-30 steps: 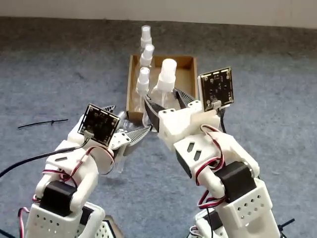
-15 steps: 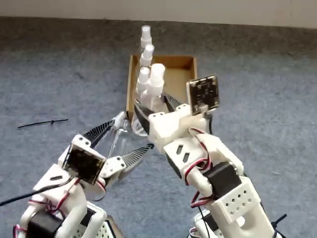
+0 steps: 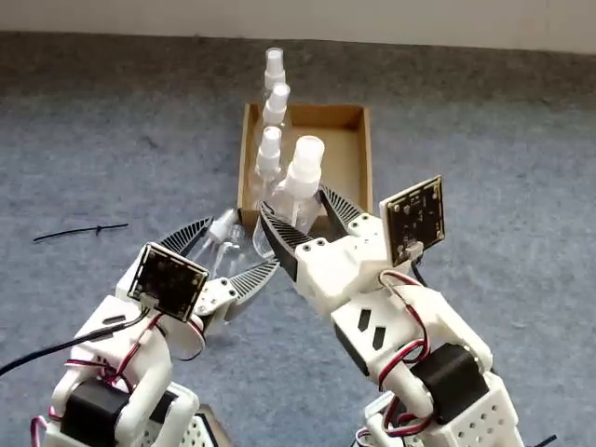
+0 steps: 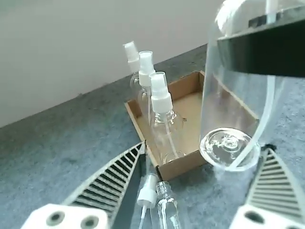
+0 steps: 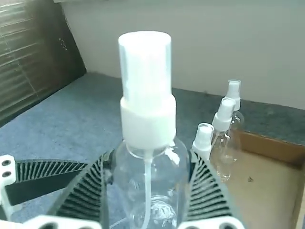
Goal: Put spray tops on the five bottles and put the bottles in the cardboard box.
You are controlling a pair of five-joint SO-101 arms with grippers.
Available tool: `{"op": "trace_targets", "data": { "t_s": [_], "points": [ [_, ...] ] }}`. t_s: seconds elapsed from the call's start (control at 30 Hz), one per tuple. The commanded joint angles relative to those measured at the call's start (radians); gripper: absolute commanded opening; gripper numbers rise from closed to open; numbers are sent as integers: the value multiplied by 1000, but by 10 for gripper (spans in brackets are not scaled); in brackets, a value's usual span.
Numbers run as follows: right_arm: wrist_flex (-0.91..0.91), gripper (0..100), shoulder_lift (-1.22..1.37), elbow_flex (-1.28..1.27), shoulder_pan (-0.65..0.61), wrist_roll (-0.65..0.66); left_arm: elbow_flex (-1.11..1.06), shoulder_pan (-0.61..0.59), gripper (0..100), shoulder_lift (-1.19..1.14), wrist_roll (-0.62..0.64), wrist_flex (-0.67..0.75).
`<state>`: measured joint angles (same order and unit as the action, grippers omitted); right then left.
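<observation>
Pinches the capped bottle (image 3: 304,173) upright in the right tool (image 3: 295,201), at the cardboard box's (image 3: 364,149) lower edge, frame centre; spreads the left tool (image 3: 242,244) around the lying uncapped bottle (image 3: 226,253).

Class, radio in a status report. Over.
Right gripper shut on capped bottle, aloft before cardboard box. Left gripper open around uncapped bottle and spray top on carpet. Three standing bottles line one box wall.

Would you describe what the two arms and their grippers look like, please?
Both arms are white plastic with black motor blocks and red, white and black wires. The left gripper and right gripper have black ribbed, pointed fingers; each wrist carries a dark square circuit board.
</observation>
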<state>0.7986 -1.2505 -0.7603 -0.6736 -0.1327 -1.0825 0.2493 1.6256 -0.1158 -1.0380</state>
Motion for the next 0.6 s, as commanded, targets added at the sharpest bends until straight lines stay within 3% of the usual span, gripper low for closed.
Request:
{"op": "trace_targets", "data": {
  "t_s": [0.0, 0.23, 0.37, 0.57],
  "points": [
    [5, 5, -10, 10, 36, 75, 12, -15, 331, -8, -6, -23],
    [-77, 5, 157, 18, 328, 153, 10, -15, 330, -8, -6, -46],
    [-173, 5, 344, 22, 384, 196, 4, -16, 329, -8, -6, -48],
    [-463, 5, 584, 39, 418, 196, 4, -18, 329, -8, -6, -52]
  ]
}}
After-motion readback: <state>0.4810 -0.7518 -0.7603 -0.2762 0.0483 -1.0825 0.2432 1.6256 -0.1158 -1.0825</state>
